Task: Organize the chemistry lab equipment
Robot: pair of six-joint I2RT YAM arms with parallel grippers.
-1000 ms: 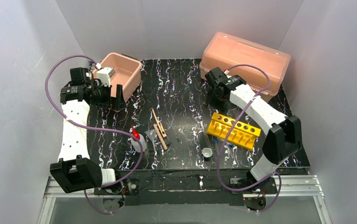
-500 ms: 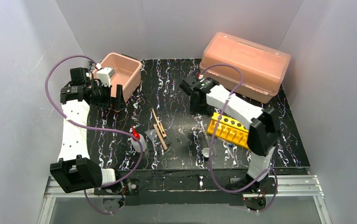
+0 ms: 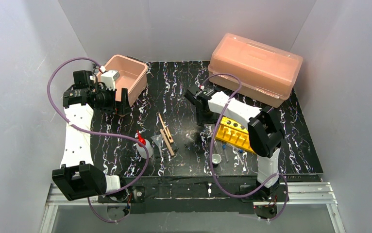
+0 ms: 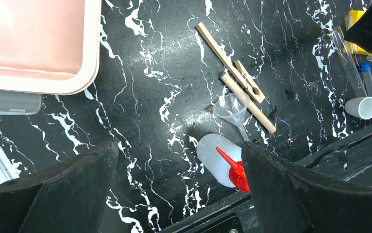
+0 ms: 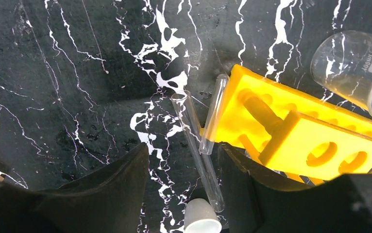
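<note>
One glass beaker (image 5: 354, 73), plain only from the right wrist.

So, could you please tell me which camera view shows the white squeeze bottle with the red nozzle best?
The left wrist view: the squeeze bottle lies large and close there, its red nozzle plain to see. The top external view shows the bottle only small, near the table's front edge. The right wrist view does not show it.

White printed markings on the clear glass beaker (image 5: 355, 65) show a volume in ml.
</note>
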